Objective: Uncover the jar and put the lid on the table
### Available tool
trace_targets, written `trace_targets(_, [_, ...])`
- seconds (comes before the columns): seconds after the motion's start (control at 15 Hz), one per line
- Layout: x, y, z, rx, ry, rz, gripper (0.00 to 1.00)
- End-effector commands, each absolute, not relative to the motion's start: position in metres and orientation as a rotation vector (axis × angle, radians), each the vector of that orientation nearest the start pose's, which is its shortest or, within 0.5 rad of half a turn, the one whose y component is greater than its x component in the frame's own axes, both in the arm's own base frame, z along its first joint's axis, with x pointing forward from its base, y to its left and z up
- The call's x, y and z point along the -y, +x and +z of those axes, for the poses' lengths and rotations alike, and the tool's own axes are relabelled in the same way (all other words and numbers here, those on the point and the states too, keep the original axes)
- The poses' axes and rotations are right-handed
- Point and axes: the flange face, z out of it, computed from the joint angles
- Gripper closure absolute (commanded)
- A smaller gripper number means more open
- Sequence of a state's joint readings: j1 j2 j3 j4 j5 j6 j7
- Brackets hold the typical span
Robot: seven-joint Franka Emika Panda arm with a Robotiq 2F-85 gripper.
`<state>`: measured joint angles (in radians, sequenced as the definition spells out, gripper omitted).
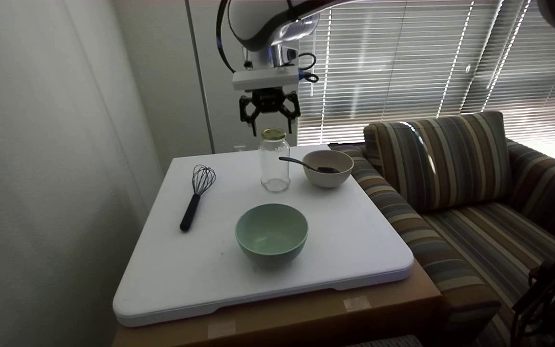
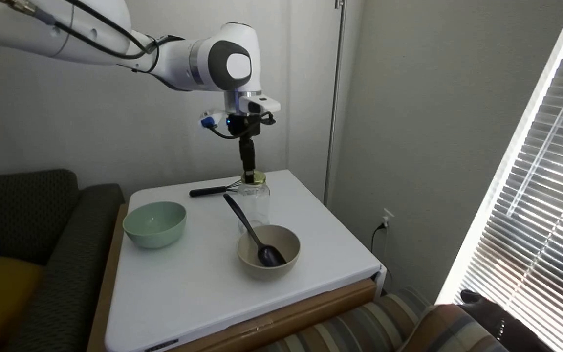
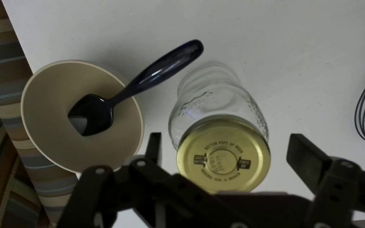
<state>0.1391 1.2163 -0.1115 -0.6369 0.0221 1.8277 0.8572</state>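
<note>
Wide-spread, empty, the black two-fingered pincer [image 3: 227,148] is flanking the round gold metal lid [image 3: 223,158] at wrist-view nine and three o'clock. Presumably this is readying a grip

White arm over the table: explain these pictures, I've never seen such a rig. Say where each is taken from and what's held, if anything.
That is a robot arm, ending in a black gripper. Two pictures look on from outside; the close-up is taken from the arm's wrist, looking down. On the white table stand a glass jar with its gold lid on, a green bowl and a beige bowl with a dark spoon in it; a whisk lies there. Nothing is held: the fingers stand apart, with gaps on either side of the lid.
</note>
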Motion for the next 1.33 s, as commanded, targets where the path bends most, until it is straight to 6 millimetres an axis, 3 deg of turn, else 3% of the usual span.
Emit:
trace_targets(0.0, [-0.055, 0.801, 0.226, -1.238, -2.953, 0.001, 0.0])
trace_targets(0.33, [-0.059, 0.8, 0.223, -1.219, -2.952, 0.018, 0.0])
trace_targets(0.4, [-0.061, 0.799, 0.222, -1.216, -2.953, 0.023, 0.09])
trace_targets(0.47, [-0.062, 0.799, 0.22, -1.214, -2.956, 0.026, 0.26])
trace_targets(0.53, [-0.063, 0.799, 0.219, -1.211, -2.956, 0.029, 0.31])
trace_targets(0.6, [-0.063, 0.799, 0.217, -1.211, -2.958, 0.029, 0.27])
trace_targets(0.67, [-0.063, 0.798, 0.215, -1.209, -2.957, 0.034, 0.31])
trace_targets(0.73, [-0.062, 0.798, 0.214, -1.213, -2.957, 0.033, 0.29])
trace_targets(0.8, [-0.062, 0.799, 0.214, -1.213, -2.957, 0.033, 0.33])
trace_targets(0.93, [-0.061, 0.799, 0.214, -1.213, -2.955, 0.03, 0.53])
trace_targets(1.27, [-0.066, 0.8, 0.226, -1.136, -3.004, -0.01, 0.53])
